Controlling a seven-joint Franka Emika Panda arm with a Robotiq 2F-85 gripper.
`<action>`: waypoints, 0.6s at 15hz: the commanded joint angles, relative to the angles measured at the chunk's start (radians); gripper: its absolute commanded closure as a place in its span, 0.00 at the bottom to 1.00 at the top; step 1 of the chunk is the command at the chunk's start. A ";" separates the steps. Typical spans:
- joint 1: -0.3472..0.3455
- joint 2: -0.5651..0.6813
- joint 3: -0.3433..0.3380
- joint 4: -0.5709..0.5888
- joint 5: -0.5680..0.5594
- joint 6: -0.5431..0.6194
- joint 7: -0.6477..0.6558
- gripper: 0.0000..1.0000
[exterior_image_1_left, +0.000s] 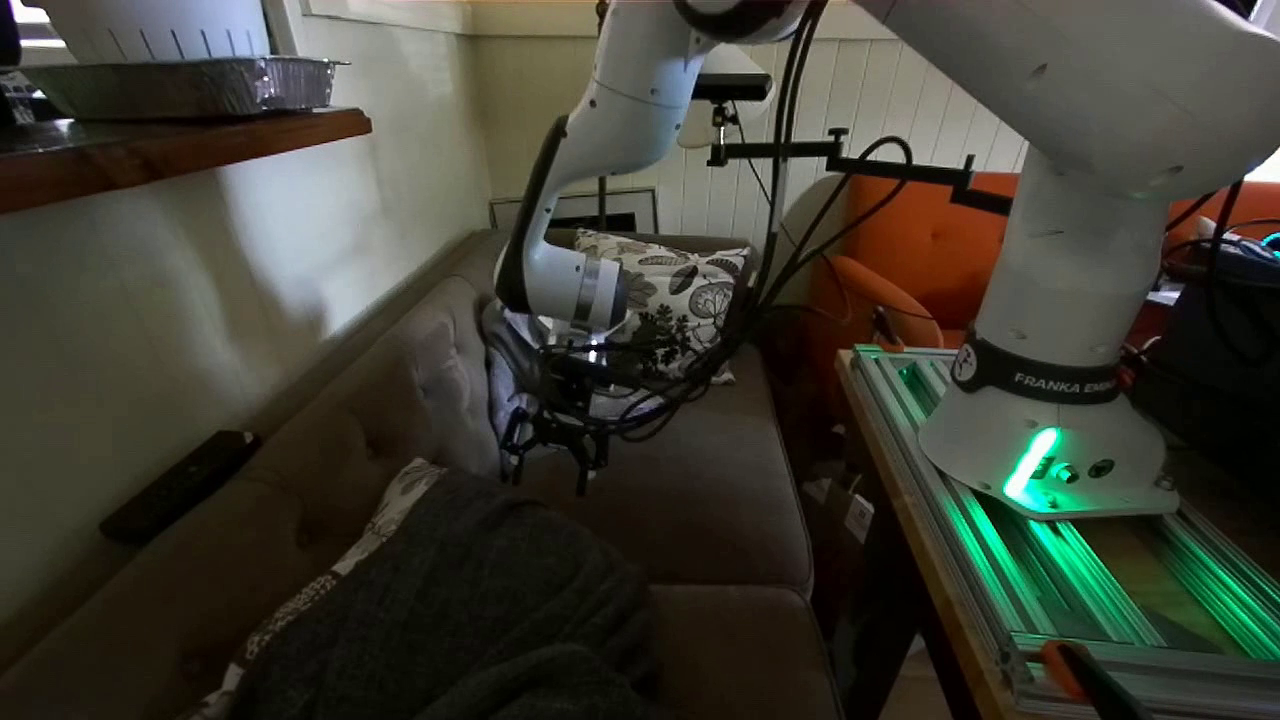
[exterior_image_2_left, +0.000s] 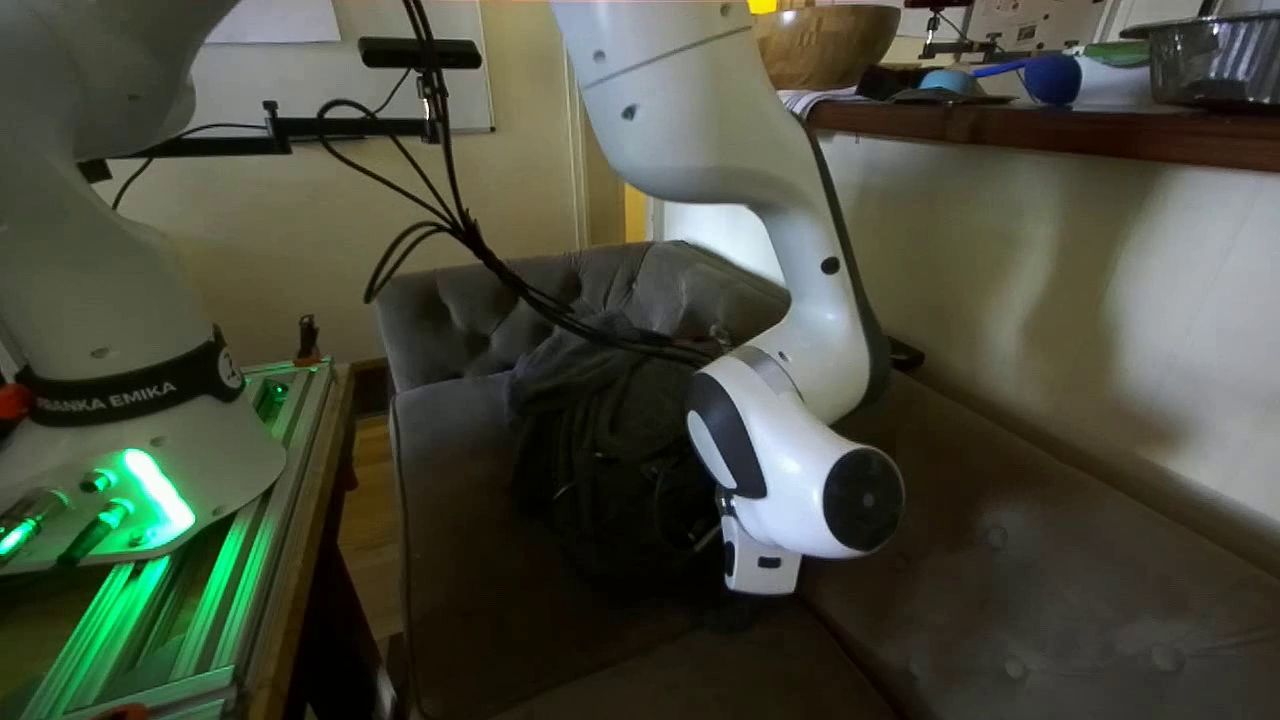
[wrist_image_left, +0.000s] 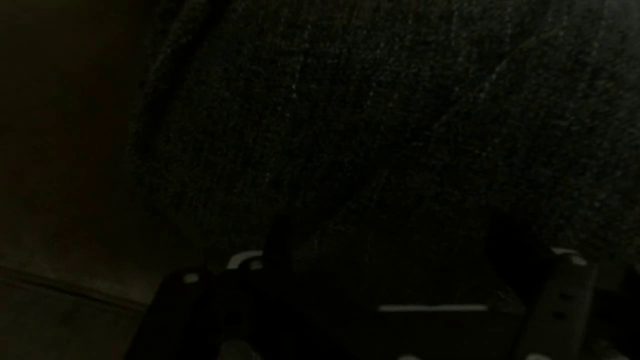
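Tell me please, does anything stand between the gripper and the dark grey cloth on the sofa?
Nothing visible does: in the very dim wrist view, the dark grey cloth lies beyond the open gripper, with no object seen between them.

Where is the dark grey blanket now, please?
In an exterior view, the blanket lies at lower left on the sofa, below the open gripper in the picture.

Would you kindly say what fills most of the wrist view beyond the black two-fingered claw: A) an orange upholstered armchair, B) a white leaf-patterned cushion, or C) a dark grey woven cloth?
C: in the wrist view, dark grey woven cloth spreads beyond the open black two-fingered claw.
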 joint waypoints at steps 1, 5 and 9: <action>0.013 0.173 -0.014 0.213 0.009 -0.110 0.162 0.00; -0.021 0.281 -0.017 0.328 0.071 -0.113 0.290 0.00; -0.021 0.367 -0.041 0.414 0.075 -0.133 0.412 0.00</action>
